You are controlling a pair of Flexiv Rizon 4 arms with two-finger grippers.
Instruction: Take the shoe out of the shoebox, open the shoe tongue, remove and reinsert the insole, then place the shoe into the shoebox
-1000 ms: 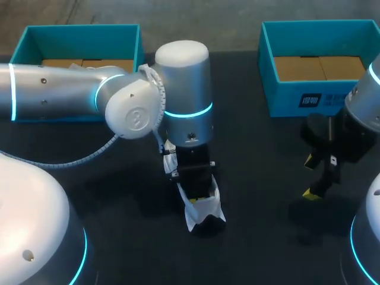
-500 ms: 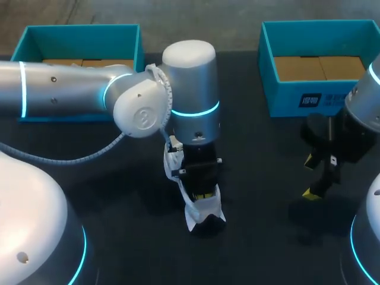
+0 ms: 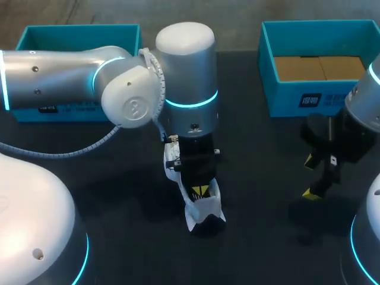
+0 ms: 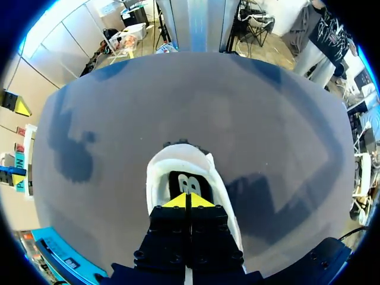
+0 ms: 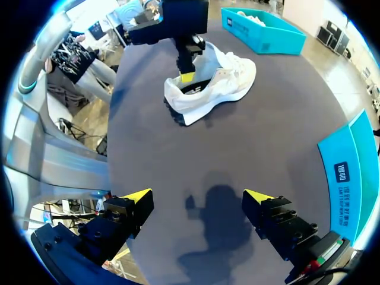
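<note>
A white shoe (image 3: 206, 215) stands upright on the dark table near the middle, heel end toward the front edge. In the left wrist view its white collar (image 4: 160, 178) rings a black insole (image 4: 178, 180) with a white mark. My left gripper (image 3: 200, 191) hangs straight down over the shoe's opening, fingers shut, yellow tips (image 4: 189, 200) pressed together just above the insole. I see nothing held between them. In the right wrist view the same gripper (image 5: 186, 77) dips into the shoe (image 5: 228, 77). My right gripper (image 3: 309, 177) hovers open at the right, far from the shoe, with nothing between its fingers (image 5: 199, 196).
A teal shoebox (image 3: 80, 32) stands at the back left, partly behind my left arm. A second teal shoebox (image 3: 297, 101) with a brown cardboard floor stands at the back right, close behind my right gripper. Bare dark table lies between the shoe and the right gripper.
My left arm's wrist has shifted a little and lifted slightly, so the yellow tips now show above the shoe's opening. The shoe and the right arm have not moved.
</note>
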